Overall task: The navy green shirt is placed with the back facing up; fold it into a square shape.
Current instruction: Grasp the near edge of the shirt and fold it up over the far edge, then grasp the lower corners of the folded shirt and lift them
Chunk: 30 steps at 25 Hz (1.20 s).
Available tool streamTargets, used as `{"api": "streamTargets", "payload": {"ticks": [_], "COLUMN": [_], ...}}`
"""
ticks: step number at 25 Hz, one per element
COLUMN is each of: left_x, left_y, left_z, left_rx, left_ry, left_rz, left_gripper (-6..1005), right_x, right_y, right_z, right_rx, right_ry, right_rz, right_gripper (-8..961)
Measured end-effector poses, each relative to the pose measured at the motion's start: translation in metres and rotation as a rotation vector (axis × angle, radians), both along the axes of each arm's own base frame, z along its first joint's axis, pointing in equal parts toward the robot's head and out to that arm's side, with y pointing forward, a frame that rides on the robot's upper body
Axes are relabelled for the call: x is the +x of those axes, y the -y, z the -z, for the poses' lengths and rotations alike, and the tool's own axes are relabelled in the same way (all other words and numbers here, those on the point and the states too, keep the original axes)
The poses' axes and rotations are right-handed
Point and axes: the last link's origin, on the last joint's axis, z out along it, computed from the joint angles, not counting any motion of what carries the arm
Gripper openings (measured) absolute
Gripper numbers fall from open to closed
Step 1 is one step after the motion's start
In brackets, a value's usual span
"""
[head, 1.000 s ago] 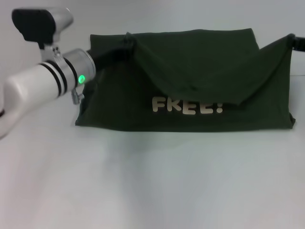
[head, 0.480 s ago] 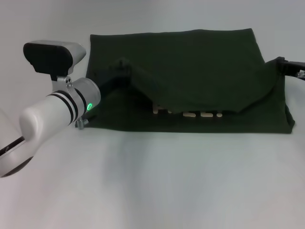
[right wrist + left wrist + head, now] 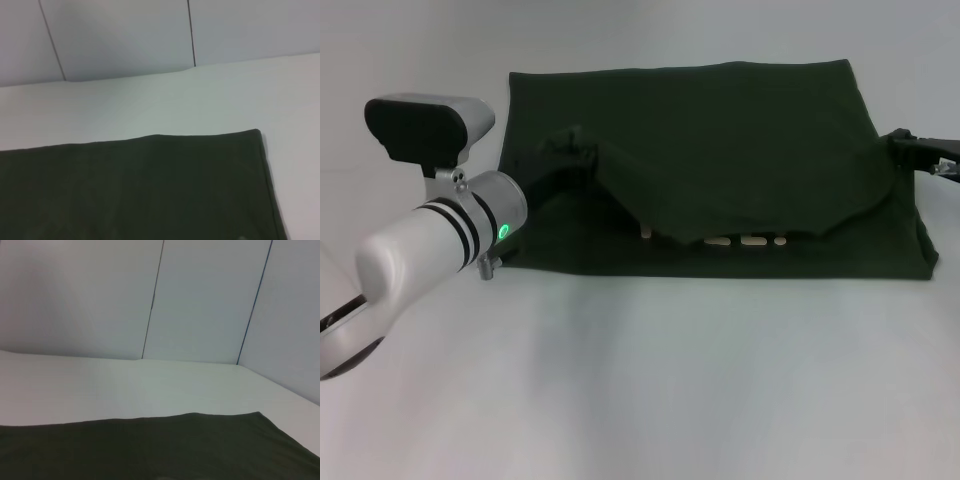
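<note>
Head view: shirt [image 3: 720,130] flap now lower, hiding more of the print [image 3: 745,241].

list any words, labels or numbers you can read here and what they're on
Pale print on the navy green shirt: only the bottom edges of a few letters show below the folded-over flap, so it cannot be read now.
Left arm's wrist: a green indicator light, no text.
Both wrist views: plain cloth, table and wall, no text.
Nothing else carries lettering.
</note>
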Motion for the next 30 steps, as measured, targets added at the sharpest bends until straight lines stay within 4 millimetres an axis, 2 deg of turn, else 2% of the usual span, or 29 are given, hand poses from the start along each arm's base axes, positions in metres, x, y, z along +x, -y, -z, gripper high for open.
{"api": "streamTargets", "payload": {"ticks": [4, 10, 15, 18, 21, 24, 30], "left_x": [-0.004, -0.019, -0.03, -0.037, -0.045, -0.052, -0.065], "left_y": [0.001, 0.004, 0.018, 0.031, 0.043, 0.057, 0.074], "left_z": [-0.002, -0.018, -0.037, -0.039, -0.04, -0.041, -0.037], "left_rx": [0.007, 0.045, 0.059, 0.048, 0.031, 0.007, -0.06], "left_ry": [0.008, 0.118, 0.251, 0.297, 0.319, 0.306, 0.166], "left_rz": [-0.017, -0.068, -0.024, 0.004, 0.023, 0.065, 0.102], "left_gripper": [242, 367, 601, 720, 838, 883, 883], "right_x": [0.001, 0.002, 0.002, 0.002, 0.003, 0.002, 0.012], "right_y": [0.001, 0.0, 0.001, 0.006, 0.015, 0.027, 0.056], "right_z": [-0.002, -0.012, -0.019, -0.024, -0.029, -0.031, -0.04], "right_rx": [0.002, 0.021, 0.015, -0.019, -0.085, -0.155, -0.21], "right_ry": [0.014, 0.036, 0.011, -0.044, -0.111, -0.178, -0.318], "right_rz": [-0.005, -0.018, -0.041, -0.057, -0.071, -0.083, -0.074], "right_gripper": [142, 379, 510, 589, 614, 631, 632]}}
